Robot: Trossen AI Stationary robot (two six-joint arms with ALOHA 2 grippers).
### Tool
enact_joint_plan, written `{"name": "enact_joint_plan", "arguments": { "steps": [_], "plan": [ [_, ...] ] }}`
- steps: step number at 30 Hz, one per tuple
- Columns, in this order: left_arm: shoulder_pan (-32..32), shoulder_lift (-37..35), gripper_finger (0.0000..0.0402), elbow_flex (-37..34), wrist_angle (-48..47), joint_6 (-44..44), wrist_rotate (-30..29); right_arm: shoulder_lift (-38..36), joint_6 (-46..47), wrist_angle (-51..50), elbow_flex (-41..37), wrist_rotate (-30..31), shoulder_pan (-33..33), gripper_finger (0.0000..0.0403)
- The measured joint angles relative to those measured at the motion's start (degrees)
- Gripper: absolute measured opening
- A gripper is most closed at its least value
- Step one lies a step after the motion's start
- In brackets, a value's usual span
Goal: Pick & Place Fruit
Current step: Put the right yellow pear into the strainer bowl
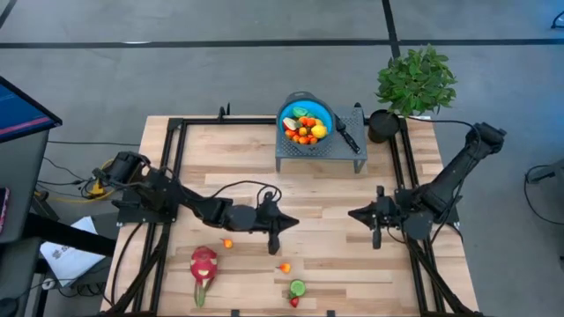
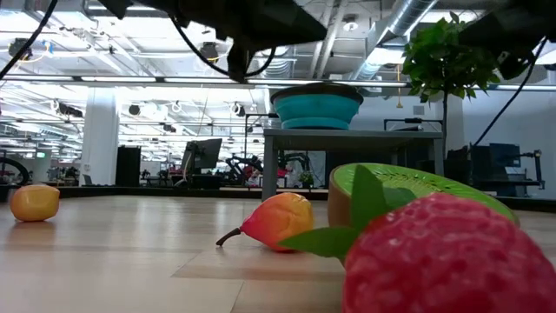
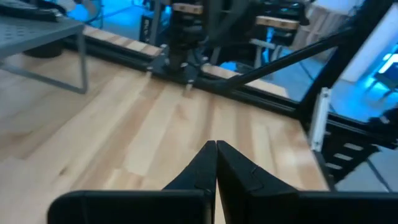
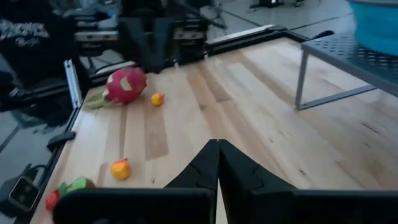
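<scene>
Blue bowl [image 1: 306, 114] on the grey stand [image 1: 319, 151] at the far edge of the surface [image 1: 352, 255] already holds a heap of small fruit [image 1: 306, 127]. Loose pieces remain on the wood near the front edge: dragon fruit [image 1: 204, 262] toward the front-left corner, a small orange [image 1: 227, 243] just beside it, a peach [image 1: 285, 268] nearer the middle, a kiwi half [image 1: 297, 287] touching a strawberry [image 1: 294, 302] at the front edge itself.

Left end effector [image 1: 273, 247]: fingers pressed together, holding nothing, hanging above bare wood beyond the peach, toward the stand. Right end effector [image 1: 376, 239]: also pinched shut and empty, over the right half of the surface, well apart from any loose fruit.

Judgement: the step in hand is a fresh pick, and neither tool is ready for it.
- Use the left arm; it is the nearer one to every loose piece.
- Open the fingers fully before descending; a closed tip would only knock the piece and roll it.
- Peach or orange first: each stands alone, so the fingers can pass either side.
- Centre over the piece, come straight down, close gently; round toys squirt out of an off-centre pinch.
- Leave the kiwi/strawberry pair for later; they touch, so a grasp on one may drag the other off the edge.
- Keep the right arm parked clear of the route to the bowl.
</scene>
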Motion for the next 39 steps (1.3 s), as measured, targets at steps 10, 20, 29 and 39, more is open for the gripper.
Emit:
{"name": "enact_joint_plan", "arguments": {
  "steps": [10, 20, 29, 39],
  "plan": [
    [-2.7, 0.0, 0.0002, 0.0, 0.8, 0.1, 0.0, 0.0, 2.0, 1.8, 0.0, 2.5, 4.5, 0.0001],
    [-1.5, 0.0, 0.0002, 0.0, 0.8, 0.1, -0.5, 0.0, 1.9, 2.3, 0.0, 2.5, 8.9, 0.0001],
    [-1.0, 0.0, 0.0051, 0.0, 0.9, 8.1, 0.0, 0.0, 1.5, 1.0, 0.0, 2.8, 8.8, 0.0001],
    [-0.8, 0.0, 0.0211, 0.0, 0.9, 18.2, 4.1, 0.0, 1.5, 0.6, 0.0, 2.9, 8.8, 0.0001]
  ]
}}
